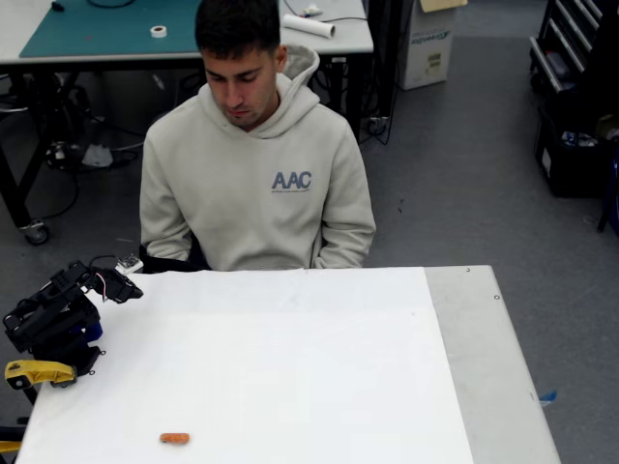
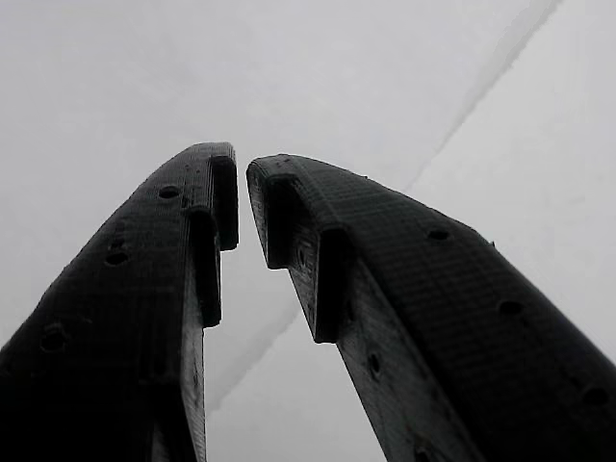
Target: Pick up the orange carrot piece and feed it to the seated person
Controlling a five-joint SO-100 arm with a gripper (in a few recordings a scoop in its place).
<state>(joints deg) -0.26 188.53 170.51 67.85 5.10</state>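
The orange carrot piece (image 1: 174, 438) lies flat on the white table sheet (image 1: 290, 367), near the front left edge in the fixed view. My black arm sits folded at the table's left edge, its gripper (image 1: 121, 285) well behind and left of the carrot. In the wrist view the gripper (image 2: 241, 168) hangs over bare white surface, its two black fingers (image 2: 192, 241) almost touching at the tips with nothing between them. The seated person (image 1: 256, 184), in a light hoodie marked AAC, sits behind the table's far edge looking down.
A yellow clamp part (image 1: 37, 371) holds my base at the left edge. A bare grey strip of tabletop (image 1: 484, 367) runs along the right side. Behind the person stand a workbench (image 1: 116, 34) with a green mat and a cardboard box (image 1: 428, 43).
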